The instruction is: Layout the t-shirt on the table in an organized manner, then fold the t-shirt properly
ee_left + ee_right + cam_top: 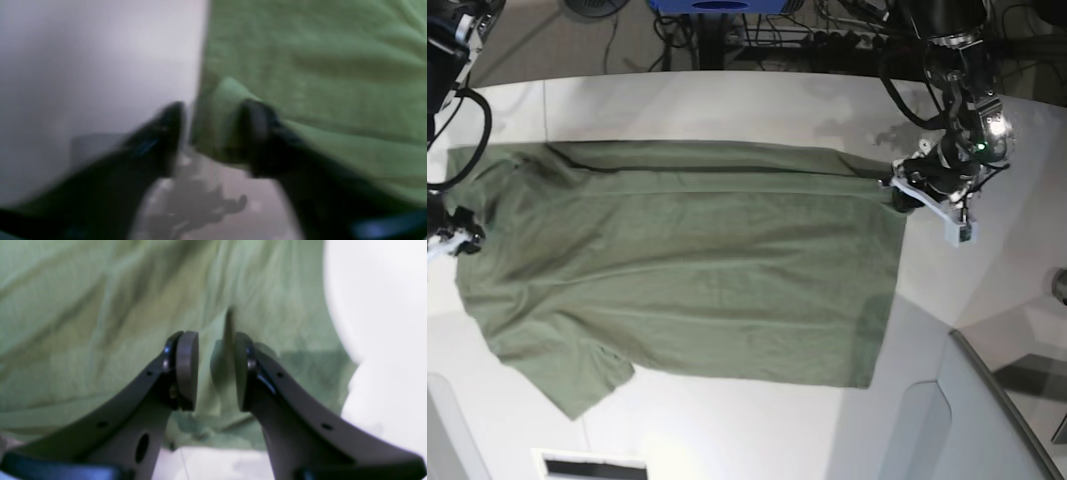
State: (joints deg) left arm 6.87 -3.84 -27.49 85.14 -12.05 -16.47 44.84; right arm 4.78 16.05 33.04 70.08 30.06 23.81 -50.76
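The olive-green t-shirt [687, 270] lies spread out on the white table [727, 100], wrinkled, with one sleeve pointing to the near left. My left gripper [905, 190] is at the shirt's far right corner. In the left wrist view, which is blurred, its jaws [213, 106] stand apart with a raised fold of shirt [317, 50] resting against the right finger. My right gripper [465, 238] is at the shirt's left edge. Its pads [214, 340] are apart, and a thin standing edge of fabric [100, 306] sits between them, close to the right pad.
Cables and a blue object [717, 6] lie beyond the table's far edge. A grey panel [987, 400] rises at the near right, past the table's curved edge. A white item with a dark slot [592, 465] sits at the near edge.
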